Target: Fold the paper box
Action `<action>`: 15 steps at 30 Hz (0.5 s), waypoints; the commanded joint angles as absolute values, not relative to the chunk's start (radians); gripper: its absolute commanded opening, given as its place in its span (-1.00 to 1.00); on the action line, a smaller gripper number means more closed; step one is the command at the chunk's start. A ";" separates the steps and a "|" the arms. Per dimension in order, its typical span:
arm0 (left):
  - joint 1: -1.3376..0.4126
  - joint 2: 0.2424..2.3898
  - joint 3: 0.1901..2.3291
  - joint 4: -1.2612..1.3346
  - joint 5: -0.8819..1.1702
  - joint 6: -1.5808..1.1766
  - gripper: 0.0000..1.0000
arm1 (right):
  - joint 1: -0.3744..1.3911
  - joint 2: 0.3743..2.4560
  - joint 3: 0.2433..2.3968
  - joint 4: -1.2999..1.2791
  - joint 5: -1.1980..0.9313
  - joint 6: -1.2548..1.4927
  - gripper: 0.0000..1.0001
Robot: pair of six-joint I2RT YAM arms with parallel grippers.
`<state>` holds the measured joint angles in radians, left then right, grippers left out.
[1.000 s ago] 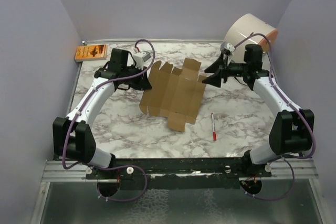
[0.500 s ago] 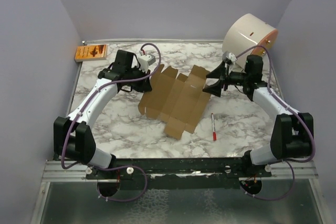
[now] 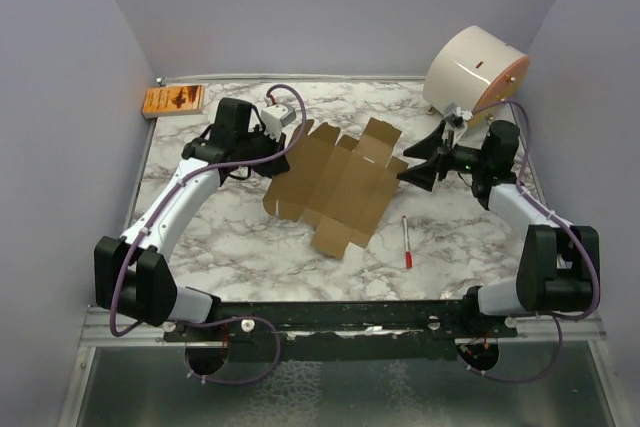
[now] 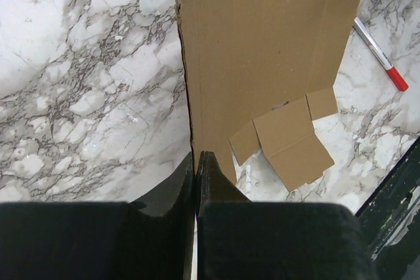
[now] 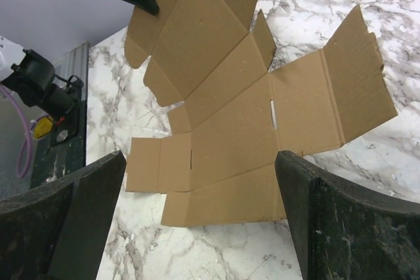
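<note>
The paper box [image 3: 335, 182] is a flat brown notched sheet in the middle of the marble table. It also shows in the left wrist view [image 4: 262, 50] and the right wrist view [image 5: 230, 122]. My left gripper [image 3: 283, 147] is shut on the sheet's left edge, which runs between its closed fingertips [image 4: 197, 157] and is held well above the table. My right gripper [image 3: 418, 159] is open and empty just right of the sheet, not touching it. In the right wrist view the right gripper [image 5: 200, 162] has its fingers spread wide, facing the sheet's near edge.
A red-capped pen [image 3: 407, 242] lies right of the sheet's front flap, also seen from the left wrist [image 4: 380, 57]. A big white cylinder [image 3: 475, 72] stands at the back right, behind my right arm. An orange packet [image 3: 173, 100] lies at the back left corner. Walls close in three sides.
My right gripper has drawn back to the right, away from the sheet's right flap. The sheet has shifted a little. My left gripper stays on the left edge.
</note>
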<state>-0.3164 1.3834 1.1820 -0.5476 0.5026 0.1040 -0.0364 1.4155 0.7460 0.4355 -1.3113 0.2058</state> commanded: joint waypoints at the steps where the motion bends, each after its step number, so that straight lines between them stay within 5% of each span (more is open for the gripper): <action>1: -0.321 1.354 1.176 -0.511 0.492 0.115 -1.00 | -0.038 1.371 0.704 0.434 -1.277 0.207 0.99; 15: -0.321 1.333 1.158 -0.488 0.499 0.115 -1.00 | -0.039 1.390 0.545 0.605 -1.096 0.359 0.97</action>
<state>-0.3164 1.3705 1.1698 -0.5236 0.5026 0.1040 -0.0364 1.3720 0.5587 0.5350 -1.1870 0.3050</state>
